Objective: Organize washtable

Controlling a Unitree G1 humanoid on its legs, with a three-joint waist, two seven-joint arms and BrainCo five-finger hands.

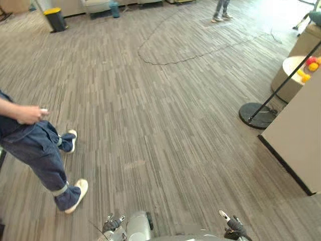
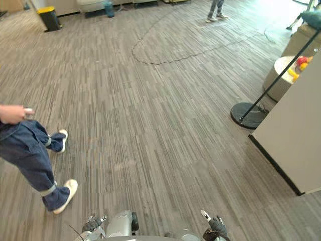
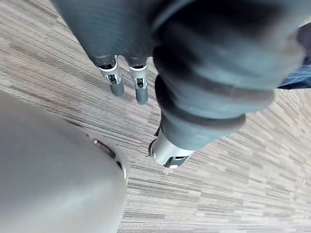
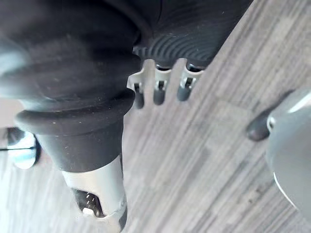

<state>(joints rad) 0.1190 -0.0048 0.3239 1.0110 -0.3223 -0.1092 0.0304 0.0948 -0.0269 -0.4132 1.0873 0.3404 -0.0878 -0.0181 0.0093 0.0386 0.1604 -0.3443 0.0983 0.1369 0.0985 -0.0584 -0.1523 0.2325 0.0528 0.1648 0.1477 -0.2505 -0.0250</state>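
Carpet (image 1: 165, 130) underfoot, no washtable in sight.
Left hand (image 3: 127, 80) and right hand (image 4: 160, 85) hang relaxed, fingers straight, holding nothing. A person (image 1: 35, 145) stands to the left, a white counter (image 1: 296, 135) to the right; best I'd judge, find the table before reaching.

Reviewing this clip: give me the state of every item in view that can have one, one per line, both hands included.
Left robot hand: open, fingers hanging straight, holding nothing.
Right robot hand: open, fingers straight, holding nothing.
Bin with a yellow lid: upright, lid closed.
Round black stand base: flat on the carpet, its pole leaning.
Black cable: lying loose in a loop on the floor.
Person in jeans: standing, mid-step.
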